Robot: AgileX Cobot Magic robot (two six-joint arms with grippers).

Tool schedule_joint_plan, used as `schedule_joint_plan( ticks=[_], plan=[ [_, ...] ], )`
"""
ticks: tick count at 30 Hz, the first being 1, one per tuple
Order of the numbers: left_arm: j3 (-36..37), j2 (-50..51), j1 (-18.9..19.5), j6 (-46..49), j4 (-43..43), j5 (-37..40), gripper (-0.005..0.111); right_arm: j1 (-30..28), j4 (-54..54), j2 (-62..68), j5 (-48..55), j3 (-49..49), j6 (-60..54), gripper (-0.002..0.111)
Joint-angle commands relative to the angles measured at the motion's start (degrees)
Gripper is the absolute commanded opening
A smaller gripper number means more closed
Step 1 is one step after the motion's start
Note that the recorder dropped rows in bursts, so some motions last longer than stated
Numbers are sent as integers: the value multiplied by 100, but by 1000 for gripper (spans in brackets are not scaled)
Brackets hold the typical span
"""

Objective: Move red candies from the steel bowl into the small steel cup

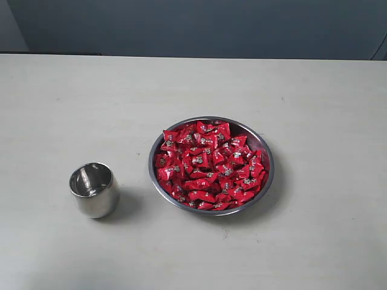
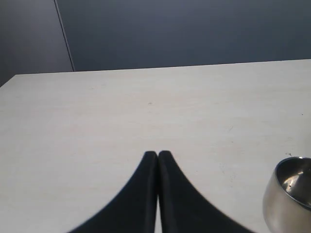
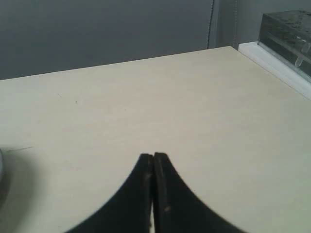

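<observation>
Exterior view: the red candies cover the floor of the steel bowl, hiding it and any candies beneath; the wrappers' printed marks are too small to read. Left wrist view: the small steel cup is cut off at the frame's edge, only part of its rim and wall showing; the left gripper, tips pressed together, runs out of frame. Right wrist view: the right gripper likewise; a dark box is cropped, its contents unclear.

Left tool and right tool both closed.
</observation>
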Motion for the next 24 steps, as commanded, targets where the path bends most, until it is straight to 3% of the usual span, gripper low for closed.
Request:
schedule_joint_plan(
  ticks=[1,15,19,24],
  plan=[
    [22,-26,3,-6,-13,-9,0,-17,-2,-35,-27,28,-26,-1],
    [22,-26,3,-6,-13,-9,0,-17,-51,-35,-27,28,-26,-1],
    [22,-26,3,-6,-13,-9,0,-17,-252,-35,-433,28,-26,-1],
    [22,-26,3,-6,-13,-9,0,-17,1745,-35,-1000,28,535,-1]
  ],
)
